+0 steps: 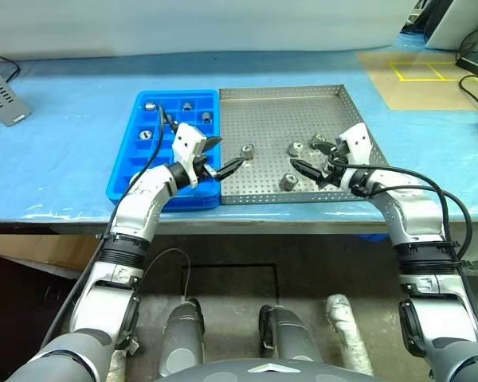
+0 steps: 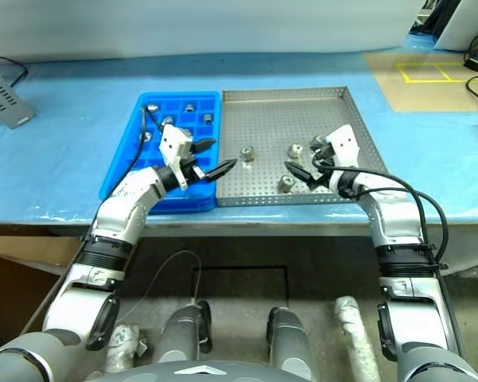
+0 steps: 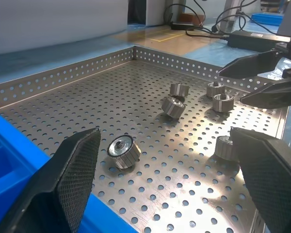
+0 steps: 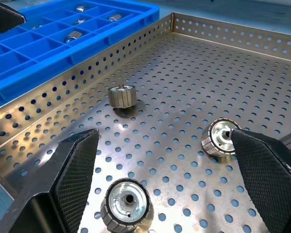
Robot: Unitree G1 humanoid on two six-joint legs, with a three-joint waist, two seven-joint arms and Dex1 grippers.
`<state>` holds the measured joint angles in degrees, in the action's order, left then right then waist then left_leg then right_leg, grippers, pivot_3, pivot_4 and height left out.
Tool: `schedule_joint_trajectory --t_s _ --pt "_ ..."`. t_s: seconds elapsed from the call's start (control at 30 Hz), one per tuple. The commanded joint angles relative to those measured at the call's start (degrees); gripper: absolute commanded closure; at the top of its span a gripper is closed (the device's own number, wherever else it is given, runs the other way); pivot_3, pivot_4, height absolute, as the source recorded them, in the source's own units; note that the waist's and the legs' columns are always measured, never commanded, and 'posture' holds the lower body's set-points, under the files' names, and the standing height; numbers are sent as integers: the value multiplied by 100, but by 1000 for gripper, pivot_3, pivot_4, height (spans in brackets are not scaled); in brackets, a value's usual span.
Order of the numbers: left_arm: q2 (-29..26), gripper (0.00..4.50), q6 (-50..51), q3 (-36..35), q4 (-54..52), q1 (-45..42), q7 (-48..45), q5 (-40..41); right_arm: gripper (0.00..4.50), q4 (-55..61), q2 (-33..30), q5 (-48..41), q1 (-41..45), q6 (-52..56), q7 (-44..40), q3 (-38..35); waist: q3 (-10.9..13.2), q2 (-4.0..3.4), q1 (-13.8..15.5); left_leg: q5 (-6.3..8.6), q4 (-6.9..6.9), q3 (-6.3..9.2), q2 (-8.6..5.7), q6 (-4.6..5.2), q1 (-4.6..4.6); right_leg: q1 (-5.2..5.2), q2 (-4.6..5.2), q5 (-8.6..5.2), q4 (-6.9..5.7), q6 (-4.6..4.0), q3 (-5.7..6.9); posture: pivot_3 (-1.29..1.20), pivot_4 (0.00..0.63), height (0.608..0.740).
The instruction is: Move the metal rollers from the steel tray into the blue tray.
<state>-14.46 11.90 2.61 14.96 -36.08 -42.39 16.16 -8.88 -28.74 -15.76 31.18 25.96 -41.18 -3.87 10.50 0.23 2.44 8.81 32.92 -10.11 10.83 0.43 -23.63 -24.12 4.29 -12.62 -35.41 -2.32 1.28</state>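
The arms were silver-grey with black joint rings and loose black cables; each white-housed gripper (image 1: 223, 156) carried two textured black fingers (image 3: 70, 174).

Blue tray (image 1: 121, 181) on bench (image 1: 64, 151), touching left side of steel tray (image 1: 279, 107). Several metal rollers (image 1: 248, 151) loose on steel tray floor, toward near half; others in blue tray's far compartments. Grey box (image 1: 3, 95) far left on bench.

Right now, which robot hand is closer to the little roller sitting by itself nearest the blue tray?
Left. The left gripper, open, hovers right beside that roller, on its blue tray side. The right gripper, open, is farther off, across the steel tray, by the other rollers.
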Motion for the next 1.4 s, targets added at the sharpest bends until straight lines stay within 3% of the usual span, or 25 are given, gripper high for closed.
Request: schedule_joint_trajectory --t_s 0.03,0.4,0.57,0.73,0.9,1.1,1.4 --pt "-12 0 -54 -11 -114 -162 11 -35 21 126 -5 46 115 -77 50 36 0 0 1 0 -1 0 0 0 0 0 0 0 1 0 0 -129 150 740" --pt "-4 0 15 31 102 -362 252 -297 21 65 -6 82 131 -95 106 0 0 0 -1 0 -1 0 0 -1 0 0 0 0 1 0 0 -143 150 740" --pt "155 0 126 -10 1166 -1372 592 -540 21 355 28 90 -72 22 389 -74 0 0 5 -1 1 -1 -3 -2 0 1 0 0 0 0 -1 -233 150 740" --pt "423 0 -213 -52 3273 -2673 949 -876 21 1394 93 -115 -773 420 885 -407 0 0 -46 -8 2 -3 -6 16 -2 4 0 1 15 2 -7 -355 150 740" --pt "559 0 -290 72 4789 -3367 1226 -1301 21 2274 201 -246 -1419 787 1289 -600 0 1 -247 1 -16 -3 -13 31 -2 8 0 4 49 7 -11 -444 150 740" --pt "601 0 -62 9 5547 -3753 1268 -1520 21 2839 342 -316 -1796 1007 1643 -647 1 2 -392 5 -19 -2 -12 36 -5 8 -1 7 64 12 -10 -502 150 740" --pt "720 0 -44 110 5854 -3847 1397 -1959 21 3281 579 -422 -1935 1165 1979 -588 1 2 -491 10 -14 -2 -14 44 -3 19 1 7 71 12 -10 -561 150 740"
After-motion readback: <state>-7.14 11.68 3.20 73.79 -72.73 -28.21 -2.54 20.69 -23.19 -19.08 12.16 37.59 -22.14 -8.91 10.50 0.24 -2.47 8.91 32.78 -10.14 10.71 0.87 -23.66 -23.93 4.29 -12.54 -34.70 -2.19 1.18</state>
